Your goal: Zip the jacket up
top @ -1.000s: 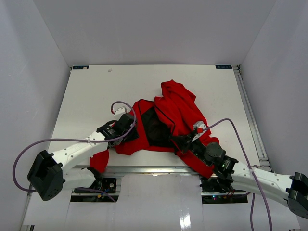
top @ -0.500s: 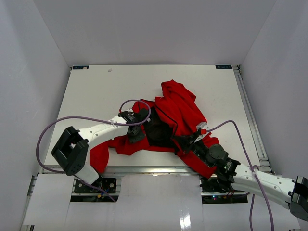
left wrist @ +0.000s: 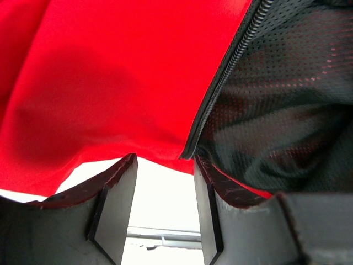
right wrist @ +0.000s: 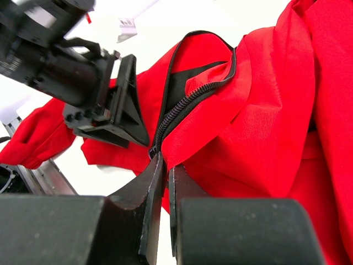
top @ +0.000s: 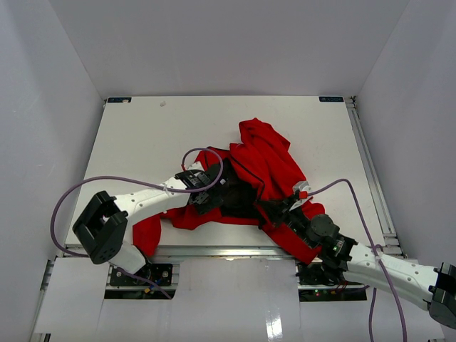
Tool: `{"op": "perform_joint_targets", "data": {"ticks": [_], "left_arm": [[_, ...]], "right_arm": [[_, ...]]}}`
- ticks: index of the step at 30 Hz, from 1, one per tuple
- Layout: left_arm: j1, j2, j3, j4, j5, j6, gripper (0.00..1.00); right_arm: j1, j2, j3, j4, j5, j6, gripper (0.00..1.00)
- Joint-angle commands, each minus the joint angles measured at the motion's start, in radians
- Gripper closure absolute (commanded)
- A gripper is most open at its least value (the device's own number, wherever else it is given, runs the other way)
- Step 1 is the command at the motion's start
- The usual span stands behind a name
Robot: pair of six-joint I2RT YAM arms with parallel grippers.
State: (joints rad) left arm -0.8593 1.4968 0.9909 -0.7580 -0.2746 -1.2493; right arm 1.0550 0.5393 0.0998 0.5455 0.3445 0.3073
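Near front edge of table [top: 142,135], centre-right: jacket [top: 263,160] lying crumpled, front open, dark mesh lining [left wrist: 276,110] showing. Pinched closed on jacket at lower end of zipper [right wrist: 187,102]: right gripper [right wrist: 164,161] (teeth run up and away from its fingertips). At opposite front panel: left gripper [left wrist: 164,165], jaws apart, hem and zipper edge just past fingertips, nothing clamped between them.

No legible text; table corner markers [top: 119,100] too small (print unreadable).
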Motion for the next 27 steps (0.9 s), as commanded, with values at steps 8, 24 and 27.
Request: {"op": "perform_joint_targets", "data": {"ticks": [8, 24, 27], "left_arm": [[0.001, 0.096, -0.038, 0.059, 0.006, 0.005, 0.46], [0.002, 0.134, -0.050, 0.066, -0.004, 0.049, 0.52], [0.002, 0.173, -0.035, 0.064, 0.019, 0.062, 0.52]], "right_arm": [[0.003, -0.023, -0.002, 0.021, 0.046, -0.010, 0.92], [0.002, -0.018, 0.001, 0.022, 0.039, -0.010, 0.92], [0.003, -0.019, 0.000, 0.022, 0.041, -0.010, 0.92]]}}
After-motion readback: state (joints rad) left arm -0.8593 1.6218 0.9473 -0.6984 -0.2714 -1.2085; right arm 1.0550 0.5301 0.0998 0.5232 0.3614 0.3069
